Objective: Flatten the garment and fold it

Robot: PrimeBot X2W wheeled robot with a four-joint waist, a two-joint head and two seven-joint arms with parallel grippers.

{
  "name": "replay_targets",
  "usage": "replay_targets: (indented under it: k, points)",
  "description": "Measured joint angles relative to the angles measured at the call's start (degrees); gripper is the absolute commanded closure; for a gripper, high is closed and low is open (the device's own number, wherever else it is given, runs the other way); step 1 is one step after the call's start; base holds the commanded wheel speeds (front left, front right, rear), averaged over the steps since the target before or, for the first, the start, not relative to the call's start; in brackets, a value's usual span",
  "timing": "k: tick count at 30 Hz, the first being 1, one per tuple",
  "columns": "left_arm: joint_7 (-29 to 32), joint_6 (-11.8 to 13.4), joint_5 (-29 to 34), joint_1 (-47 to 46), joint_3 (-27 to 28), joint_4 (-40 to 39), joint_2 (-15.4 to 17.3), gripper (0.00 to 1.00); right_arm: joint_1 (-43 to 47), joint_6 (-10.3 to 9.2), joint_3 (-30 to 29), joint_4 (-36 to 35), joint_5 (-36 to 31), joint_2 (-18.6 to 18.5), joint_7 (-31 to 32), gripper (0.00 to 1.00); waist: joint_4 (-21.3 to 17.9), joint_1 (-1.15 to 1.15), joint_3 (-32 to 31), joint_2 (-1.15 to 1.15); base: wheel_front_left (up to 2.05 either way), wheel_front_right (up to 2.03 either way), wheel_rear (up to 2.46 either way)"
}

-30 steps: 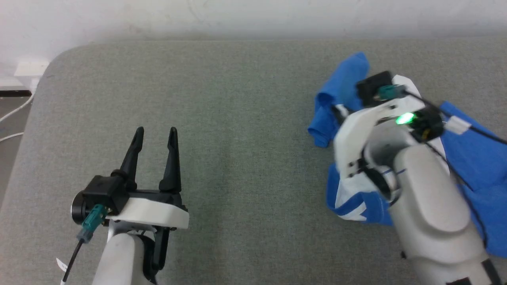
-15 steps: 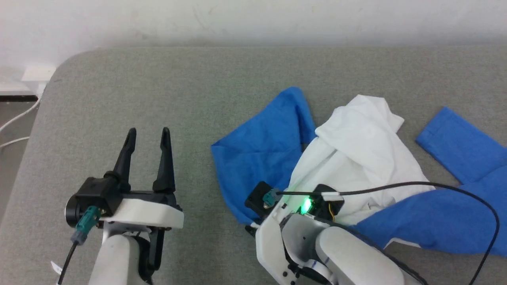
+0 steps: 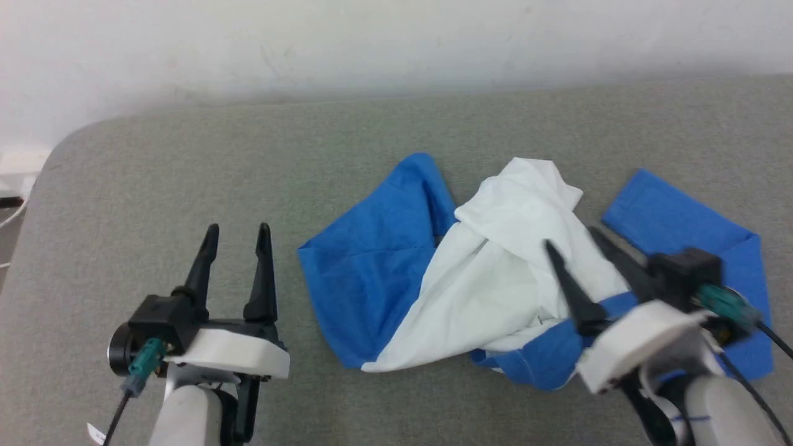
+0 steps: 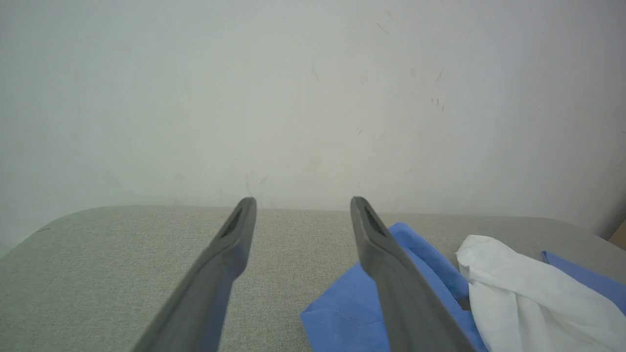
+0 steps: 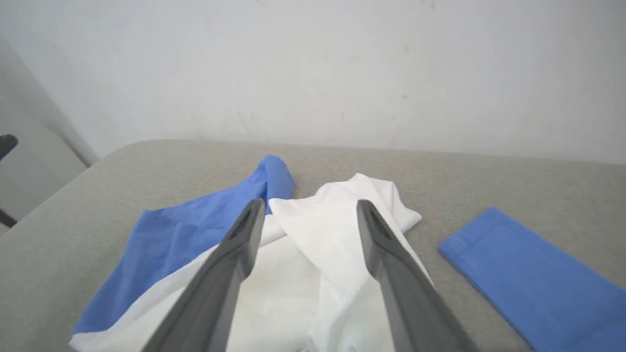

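The garment [image 3: 495, 291] has the right tool [image 3: 570, 238] directly over it. The tool's two dark fingers are spread wide with nothing between them, and they point across the bunched white body [image 5: 313, 274]. I cannot tell whether the fingertips brush the cloth or hang just above it. Outward from there, the white middle is heaped in soft ridges. One blue sleeve [image 3: 372, 260] is spread toward the robot's left, and the other blue sleeve [image 3: 675, 223] lies flatter toward its right. A blue edge curls under at the near side. Most of the shirt sits on the right half of the grey desk [image 3: 186, 161]. The left tool [image 3: 238, 227] is well apart from the cloth over bare surface, equally wide and holding nothing. By my judgement the task is barely begun. The shirt is laid out only roughly, so the body needs pulling flat and the sleeves straightening, and no fold has been made.
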Motion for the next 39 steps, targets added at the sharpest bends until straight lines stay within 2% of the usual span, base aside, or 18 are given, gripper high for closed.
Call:
replay_targets:
  k: [3,7,10,16,19,20,21,23,26,30,32,35,39]
  points:
    - [0.0,-0.2,0.6,0.2,-0.9,2.6,0.0,0.0,4.4,0.0,-7.1,-0.6,-4.0,2.0,-4.1,0.0,-1.3,0.0,-0.3,0.0,0.0,0.0,0.0]
    - [3.8,0.6,0.8,-0.1,-2.5,9.1,0.0,0.0,7.6,0.0,-10.1,-0.2,-5.6,2.8,-5.6,0.0,-2.9,0.0,-0.3,0.0,0.0,0.0,0.0]
    - [10.9,2.2,0.3,-2.5,-2.8,13.3,0.0,0.0,7.9,0.01,-9.8,-0.3,-5.4,3.2,-5.9,0.0,-3.9,0.0,0.1,0.0,0.0,0.0,0.0]
    - [26.9,2.5,-2.2,-7.8,-4.8,19.2,0.0,0.0,7.4,0.01,-9.2,-0.4,-3.3,3.2,-6.8,0.0,-5.5,0.01,1.9,0.0,0.0,0.0,0.0]
    - [34.3,3.7,-3.2,-9.7,-5.3,20.1,0.2,0.0,6.8,0.01,-8.8,-0.3,-2.8,3.2,-7.3,0.0,-6.1,0.0,2.6,0.0,0.0,0.0,0.0]
    - [36.4,3.9,-3.2,-10.3,-5.5,20.0,0.4,0.41,6.7,0.01,-8.7,-0.3,-2.7,3.2,-7.3,0.0,-6.2,0.0,2.8,0.0,0.0,0.0,0.0]
    - [37.6,3.8,-3.3,-10.7,-5.6,19.5,0.6,1.0,6.7,0.01,-8.7,-0.3,-2.5,3.2,-7.3,0.0,-6.3,0.0,3.0,0.0,0.0,0.0,0.0]
    - [36.9,3.9,-3.7,-10.6,-5.3,18.1,0.7,1.0,6.7,0.01,-8.9,-0.2,-2.5,3.2,-7.3,0.0,-6.1,0.01,3.1,0.0,0.0,0.0,0.0]
    - [31.1,5.0,-4.4,-8.9,-3.6,15.6,0.4,1.0,6.7,0.01,-9.4,0.1,-2.2,3.2,-7.3,0.0,-5.2,0.01,3.1,0.0,0.0,0.0,0.0]
    - [21.9,8.1,-4.9,-6.8,1.1,11.5,1.3,1.0,6.7,0.01,-10.0,0.2,-2.1,3.2,-7.3,0.0,-3.3,0.01,2.7,0.0,0.0,0.0,0.0]
    - [19.7,9.5,-5.3,-5.6,3.2,10.0,2.2,1.0,6.7,0.01,-10.3,0.2,-2.1,3.2,-7.2,0.0,-2.2,0.01,2.4,0.0,0.0,0.0,0.0]
    - [19.0,11.4,-5.9,-3.1,5.9,8.6,3.3,1.0,6.7,0.01,-10.6,0.2,-2.1,3.2,-7.1,0.0,-0.5,0.01,1.9,0.0,0.0,0.0,0.0]
    - [22.4,13.6,-6.9,1.2,8.0,8.3,4.0,1.0,6.7,0.01,-10.7,0.3,-2.2,3.2,-6.0,0.0,1.7,0.01,1.3,0.0,0.0,0.0,0.0]
